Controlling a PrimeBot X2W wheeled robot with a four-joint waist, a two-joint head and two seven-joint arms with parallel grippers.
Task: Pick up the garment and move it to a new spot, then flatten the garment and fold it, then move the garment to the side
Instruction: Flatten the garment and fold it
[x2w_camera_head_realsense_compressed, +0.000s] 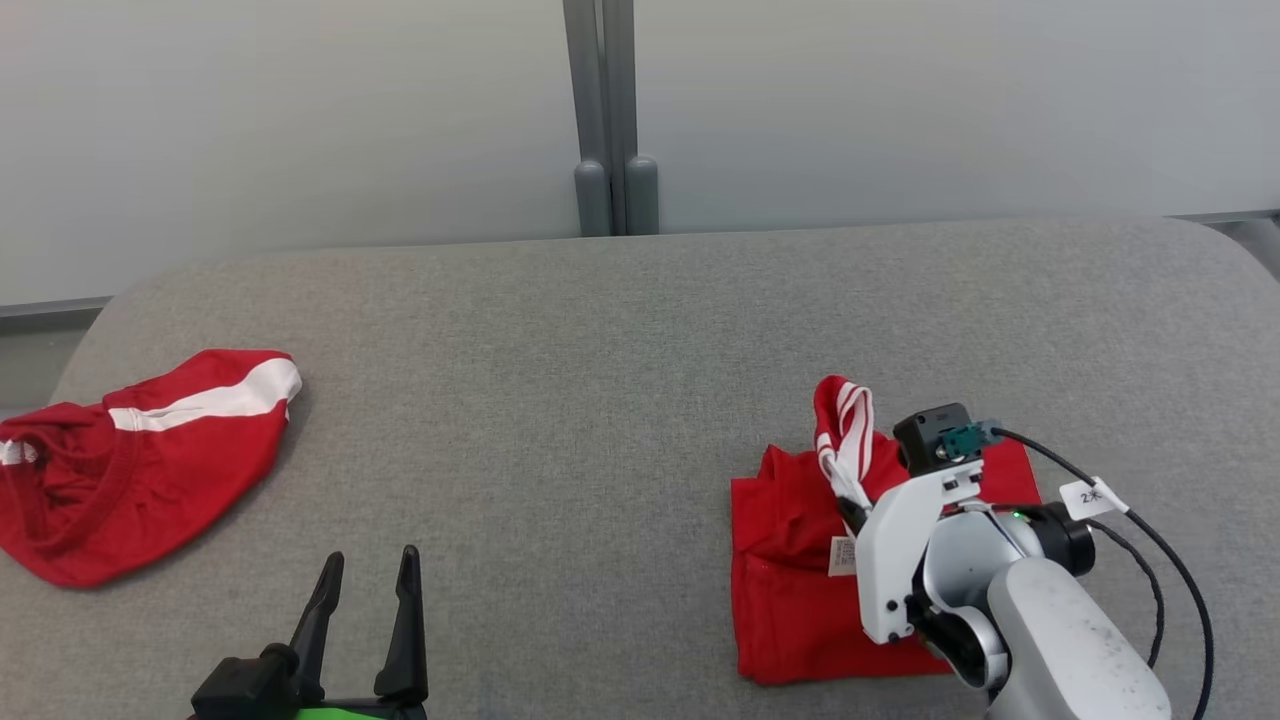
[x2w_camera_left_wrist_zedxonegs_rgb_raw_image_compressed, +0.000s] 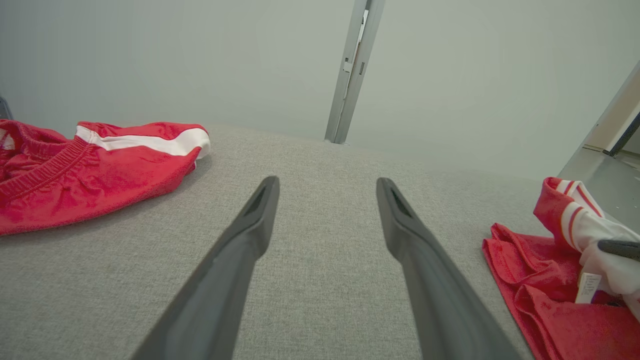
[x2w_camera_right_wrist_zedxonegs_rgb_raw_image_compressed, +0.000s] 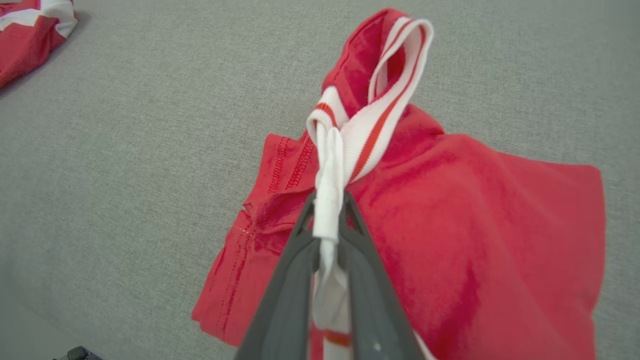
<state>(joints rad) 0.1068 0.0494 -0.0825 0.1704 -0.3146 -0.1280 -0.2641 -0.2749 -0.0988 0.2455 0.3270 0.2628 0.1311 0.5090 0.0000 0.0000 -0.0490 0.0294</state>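
The garment (x2w_camera_head_realsense_compressed: 790, 580) is a folded pair of red shorts lying at the right of the grey cushioned surface (x2w_camera_head_realsense_compressed: 600, 380). Its white waistband with red stripes (x2w_camera_head_realsense_compressed: 848, 430) is pulled up off the fold. My right gripper (x2w_camera_head_realsense_compressed: 852, 512) is shut on that waistband, and the right wrist view shows the white band pinched between the closed fingers (x2w_camera_right_wrist_zedxonegs_rgb_raw_image_compressed: 327, 200) above the red cloth (x2w_camera_right_wrist_zedxonegs_rgb_raw_image_compressed: 475, 240). My left gripper (x2w_camera_head_realsense_compressed: 370, 565) stands open near the front edge with nothing between its fingers (x2w_camera_left_wrist_zedxonegs_rgb_raw_image_compressed: 327, 187). The garment (x2w_camera_left_wrist_zedxonegs_rgb_raw_image_compressed: 540, 310) lies off to its right.
A second red garment with a white stripe (x2w_camera_head_realsense_compressed: 130, 470) lies crumpled at the far left (x2w_camera_left_wrist_zedxonegs_rgb_raw_image_compressed: 90, 170). A pale wall with a grey metal post (x2w_camera_head_realsense_compressed: 605, 120) runs behind the surface. Bare grey fabric spans the middle between the two garments.
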